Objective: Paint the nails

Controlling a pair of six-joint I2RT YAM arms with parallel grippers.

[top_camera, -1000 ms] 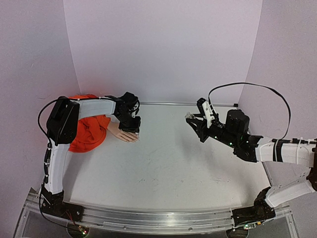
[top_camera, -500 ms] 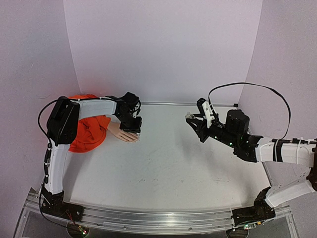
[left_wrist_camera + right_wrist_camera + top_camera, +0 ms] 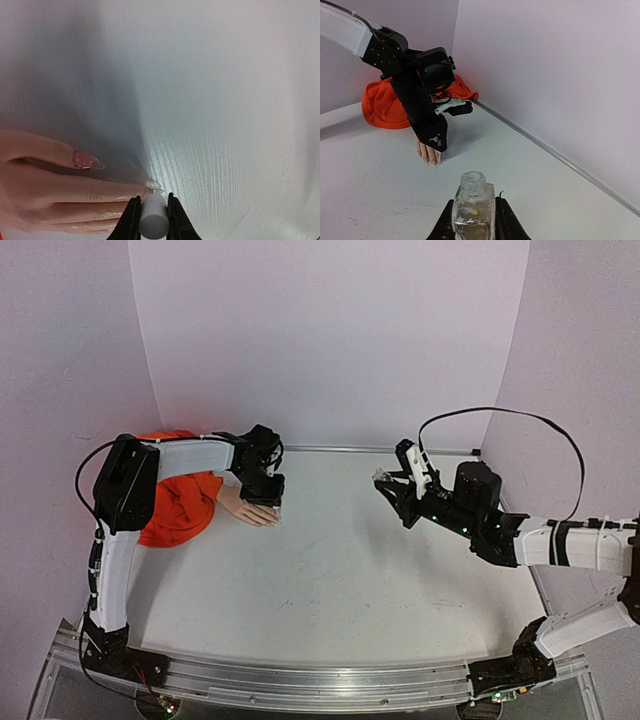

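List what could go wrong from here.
1. The brush cap in the left jaws sits right at a fingertip; a slight drift could smear polish onto skin or the table.
2. The bottle in the right jaws is uncapped; tilting it could spill.
3. Nothing visibly pins the hand; brush pressure might shift it.
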